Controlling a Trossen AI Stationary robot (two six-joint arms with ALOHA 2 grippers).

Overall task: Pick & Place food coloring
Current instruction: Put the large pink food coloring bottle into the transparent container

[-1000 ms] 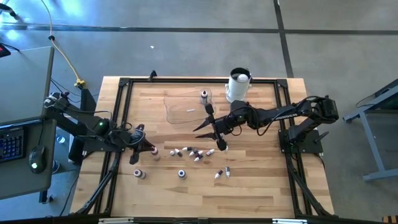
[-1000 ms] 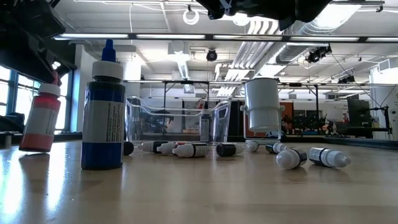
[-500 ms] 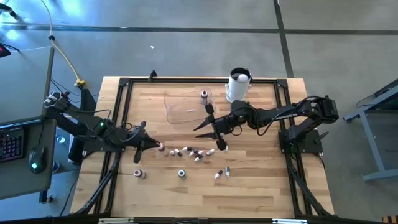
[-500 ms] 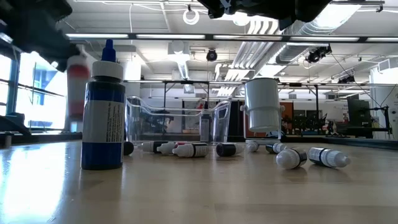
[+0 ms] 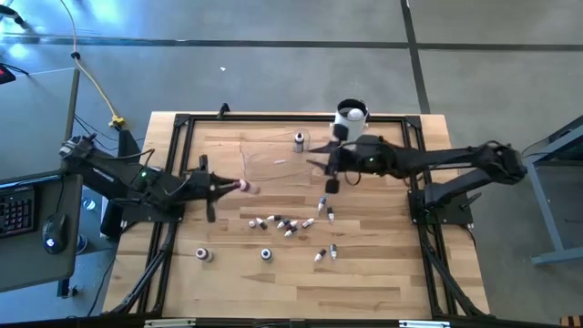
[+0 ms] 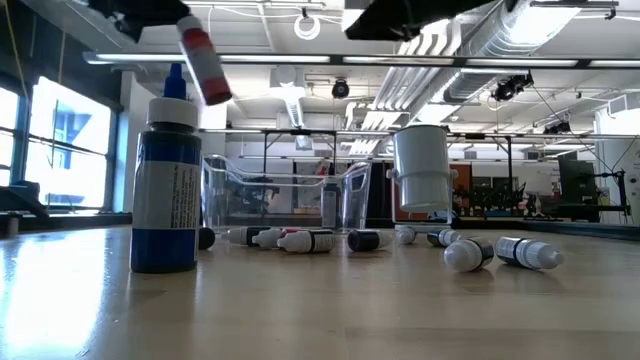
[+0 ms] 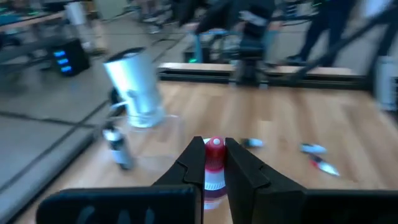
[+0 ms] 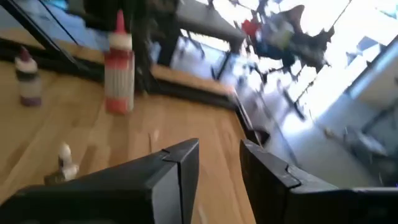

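Left gripper [image 7: 214,163] fingers are clamping a red food coloring bottle [image 7: 213,163] by its red cap, body poking out past the fingertips. In the high view the left gripper [image 5: 228,187] is holding that bottle [image 5: 243,187] off the wood, just beside the near edge of the clear container [image 5: 273,155]; in the low view the bottle [image 6: 203,55] is hanging tilted, high above the tabletop. Right gripper [image 8: 217,163] fingers are standing parted, gripping nothing; in the high view it [image 5: 330,176] is hovering near the white cylinder [image 5: 349,123], above the table [image 5: 383,273]. The rest of the food coloring is lying on the wood: a cluster of small bottles [image 5: 282,224] mid-table, a pair [image 5: 326,253] nearer the front, two upright ones [image 5: 204,255] toward the left. A blue bottle [image 6: 165,180] is standing upright close to the low camera.
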